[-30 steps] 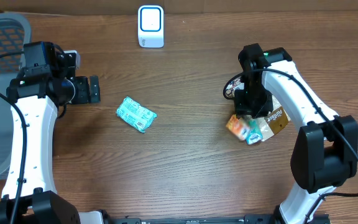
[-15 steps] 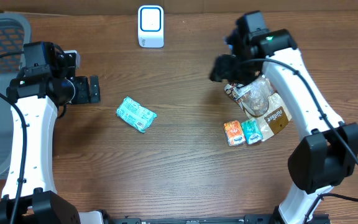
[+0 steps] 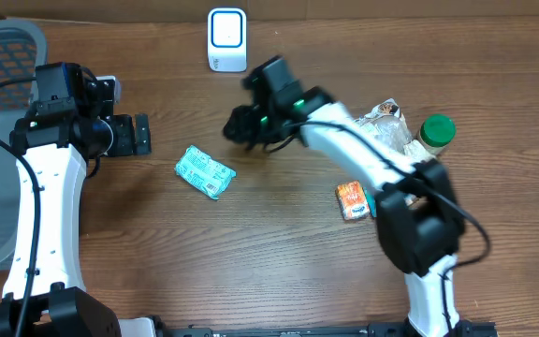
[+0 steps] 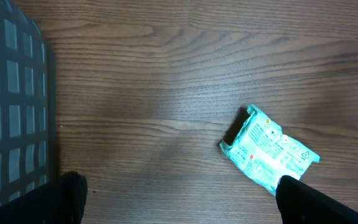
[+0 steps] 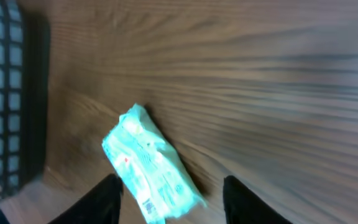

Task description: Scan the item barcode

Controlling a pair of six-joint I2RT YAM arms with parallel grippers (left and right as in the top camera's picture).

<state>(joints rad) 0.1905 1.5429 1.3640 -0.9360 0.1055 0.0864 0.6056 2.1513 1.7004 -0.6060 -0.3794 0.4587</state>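
- Overhead: teal packet (image 3: 206,172) flat on table (image 3: 279,271), centre-left; right gripper (image 3: 241,126) hovers near it, not touching.
- L wrist: left gripper (image 4: 191,205) gapes wide, empty; packet ahead.
- R wrist: right gripper spread, nothing held.

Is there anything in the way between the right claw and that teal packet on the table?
Nothing visible does. Only bare table lies between the right gripper and the teal packet, which lies flat on the wood.
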